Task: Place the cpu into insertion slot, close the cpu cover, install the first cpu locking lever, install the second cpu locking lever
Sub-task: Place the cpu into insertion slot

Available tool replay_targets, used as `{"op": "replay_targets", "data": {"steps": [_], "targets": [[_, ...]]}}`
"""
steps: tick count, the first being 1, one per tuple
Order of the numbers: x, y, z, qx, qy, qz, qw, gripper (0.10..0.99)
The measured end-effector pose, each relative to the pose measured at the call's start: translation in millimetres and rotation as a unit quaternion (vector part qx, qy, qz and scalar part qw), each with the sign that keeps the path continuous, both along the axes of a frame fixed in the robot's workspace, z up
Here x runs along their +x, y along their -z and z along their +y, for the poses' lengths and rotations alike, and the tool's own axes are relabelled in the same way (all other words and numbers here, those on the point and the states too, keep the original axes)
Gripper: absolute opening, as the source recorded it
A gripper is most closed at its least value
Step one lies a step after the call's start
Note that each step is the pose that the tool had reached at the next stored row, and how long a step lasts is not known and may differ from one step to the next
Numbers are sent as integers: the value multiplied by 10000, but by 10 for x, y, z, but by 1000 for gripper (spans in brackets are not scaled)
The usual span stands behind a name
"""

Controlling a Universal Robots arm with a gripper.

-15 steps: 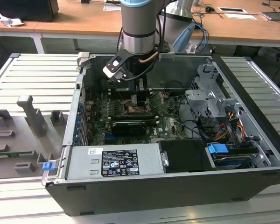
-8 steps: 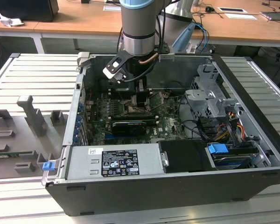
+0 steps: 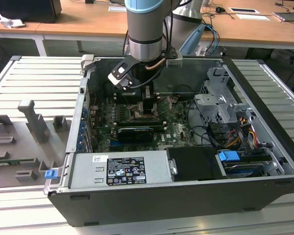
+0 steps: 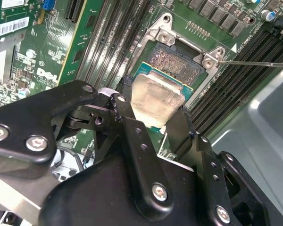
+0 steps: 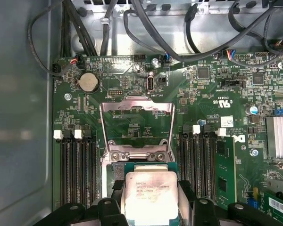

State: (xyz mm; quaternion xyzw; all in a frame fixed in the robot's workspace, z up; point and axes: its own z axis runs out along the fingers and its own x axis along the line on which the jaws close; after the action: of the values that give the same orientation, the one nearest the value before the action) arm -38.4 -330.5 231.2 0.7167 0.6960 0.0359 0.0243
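Here, gripper (image 5: 150, 188) clamps chip (image 4: 156, 96) by 2 opposite edges just over socket (image 4: 177, 63), underside free for seating; cover (image 5: 137, 125) stands open, clearing access.

Even overhead room light fills the exterior view. The pale ribbed surface (image 3: 34, 83) reads bright, the inside of the computer case (image 3: 152, 200) is dimmer, and the arm (image 3: 144, 29) throws a soft shadow on the motherboard (image 3: 179, 125) beneath it. In both wrist views the motherboard is evenly lit and the shadows are soft. In the second wrist view the metal top of the cpu (image 4: 155, 101) catches a whitish glare, and the black fingers (image 4: 132, 136) loom close and fairly sharp with dull highlights. In the first wrist view the cpu (image 5: 151, 197) shows a milder sheen, the cpu cover (image 5: 137, 102) glints, and the grey case wall (image 5: 19, 117) is blurred and hazy.
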Motion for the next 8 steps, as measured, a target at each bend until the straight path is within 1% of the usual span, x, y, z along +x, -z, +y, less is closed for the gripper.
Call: {"op": "replay_targets", "data": {"steps": [5,8], "targets": [[-6,61,0,0,0,0,10000,533],[-9,86,0,0,0,0,10000,533]]}}
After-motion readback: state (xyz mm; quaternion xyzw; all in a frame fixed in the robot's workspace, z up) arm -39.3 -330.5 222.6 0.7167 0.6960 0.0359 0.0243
